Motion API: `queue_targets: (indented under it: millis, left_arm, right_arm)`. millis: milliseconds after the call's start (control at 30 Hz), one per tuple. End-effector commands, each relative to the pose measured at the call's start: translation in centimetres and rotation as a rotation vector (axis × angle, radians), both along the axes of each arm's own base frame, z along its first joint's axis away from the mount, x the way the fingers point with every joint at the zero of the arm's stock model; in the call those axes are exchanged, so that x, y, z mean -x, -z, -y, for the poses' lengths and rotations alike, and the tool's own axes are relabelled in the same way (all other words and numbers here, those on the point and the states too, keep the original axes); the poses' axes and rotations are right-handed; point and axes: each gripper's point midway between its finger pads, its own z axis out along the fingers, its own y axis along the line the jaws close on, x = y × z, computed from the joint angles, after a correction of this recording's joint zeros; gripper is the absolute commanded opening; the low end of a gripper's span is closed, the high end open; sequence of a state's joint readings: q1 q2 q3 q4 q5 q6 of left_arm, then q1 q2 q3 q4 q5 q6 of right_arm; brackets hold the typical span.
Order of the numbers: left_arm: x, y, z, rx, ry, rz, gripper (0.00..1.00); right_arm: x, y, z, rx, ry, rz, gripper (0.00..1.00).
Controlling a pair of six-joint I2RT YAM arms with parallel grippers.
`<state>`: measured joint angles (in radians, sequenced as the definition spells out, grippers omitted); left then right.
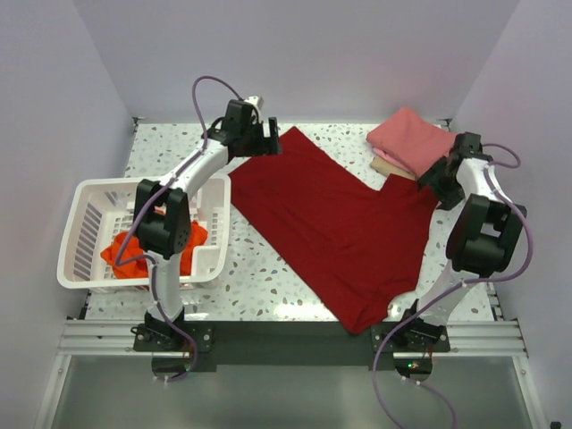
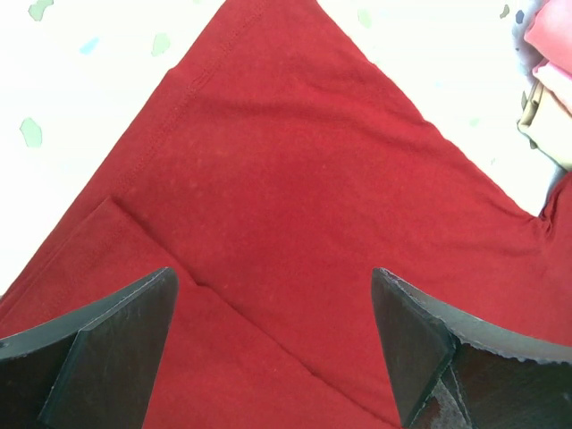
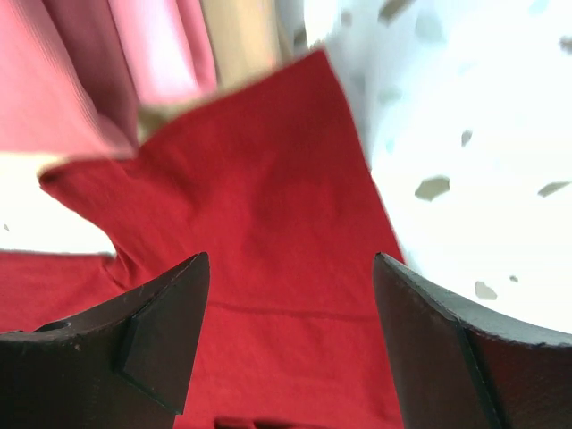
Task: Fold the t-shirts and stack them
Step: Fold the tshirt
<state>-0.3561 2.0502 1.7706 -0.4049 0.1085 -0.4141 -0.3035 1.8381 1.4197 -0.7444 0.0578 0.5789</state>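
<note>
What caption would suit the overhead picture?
Left gripper and right gripper poised open over a crimson t-shirt spread on the table, white basket alongside.

**Headcount: five shirts, one basket, two arms**

Five t-shirts total. There's one dark crimson t-shirt (image 1: 331,223) in the middle of the frame and one orange-red t-shirt (image 1: 118,255) at lower left. Up in the upper right there are two folded pink t-shirts (image 1: 413,138) plus one tan t-shirt (image 1: 386,167), so three in that pile. Just one white slotted basket (image 1: 85,192), left side. Robot arms: two, the left arm (image 1: 183,183) and the right arm (image 1: 474,228). One speckled table (image 1: 268,277) under it all.
</note>
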Motion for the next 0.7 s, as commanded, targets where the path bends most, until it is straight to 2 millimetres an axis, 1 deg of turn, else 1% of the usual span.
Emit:
queue_targets:
  millis: [0,133,267,300,433,500,533,600,633,667]
  left_arm:
    - [-1.0,-0.9,0.8,0.042,-0.011,0.012,0.94]
    - [-0.9,-0.1,0.8,0.034,-0.012,-0.008,0.94]
    - [-0.8,0.5,0.8,0.026,-0.013,-0.03,0.94]
    - [-0.9,0.5,0.7,0.026,-0.018,-0.032,0.94]
    - [-0.7,1.3,0.6,0.014,-0.03,-0.054,0.94]
    - [-0.5,1.8,0.4,0.008,-0.039,-0.071,0.94]
    - [-0.4,2.2,0.2,0.004,-0.045,-0.077,0.94]
    - [-0.1,2.7,0.1,0.006,-0.057,-0.093,0.94]
    - [0.0,2.9,0.0,0.005,-0.061,-0.097,0.94]
    - [0.2,3.2,-0.1,0.005,-0.064,-0.106,0.94]
  right_arm:
    - [-3.1,-1.9,2.5,0.07,0.006,0.132,0.77]
    - [-3.6,-1.1,3.7,0.106,0.004,0.166,0.76]
    - [-4.0,0.0,4.0,0.099,0.007,0.188,0.76]
    - [-4.0,0.7,4.0,0.09,0.005,0.18,0.76]
    - [-4.5,1.9,4.6,0.093,0.009,0.175,0.75]
    - [-4.8,2.2,4.8,0.092,0.006,0.178,0.75]
    - [-4.8,2.9,4.9,0.083,0.003,0.167,0.74]
    - [-5.1,3.1,5.3,0.087,-0.002,0.167,0.73]
    - [-5.0,3.7,5.4,0.082,0.002,0.157,0.72]
    - [-5.1,3.8,5.6,0.082,0.003,0.157,0.71]
